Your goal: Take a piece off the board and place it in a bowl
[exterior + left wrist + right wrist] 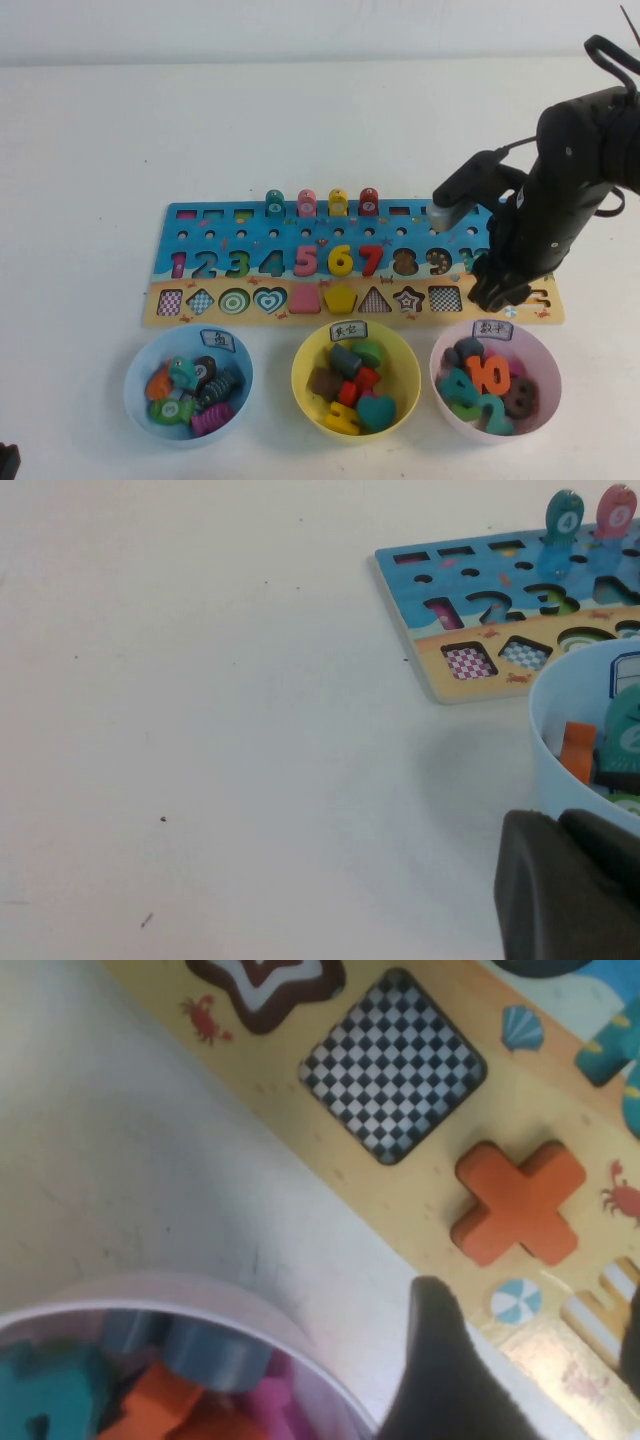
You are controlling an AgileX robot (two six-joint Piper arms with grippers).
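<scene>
The orange plus-shaped piece (pixel 518 1203) lies flat on the tan strip of the board (pixel 420 1210), beside a checkered square slot (pixel 392 1063). My right gripper (pixel 540 1360) hovers just short of it, open, with nothing between its fingers. In the high view the right gripper (pixel 500 290) covers the right end of the board (pixel 220 215) and hides the piece. The yellow bowl (pixel 305 365) with its white label stands in front of the board's middle, with several pieces in it. My left gripper (pixel 570 890) rests shut beside the light blue bowl (pixel 545 720), at the table's near left.
A light blue bowl (pixel 135 380) and a pale pink bowl (pixel 540 350), both holding pieces, flank the yellow one. The pink bowl's rim (pixel 180 1295) lies close under the right gripper. Several peg figures (pixel 322 203) stand on the board's far edge.
</scene>
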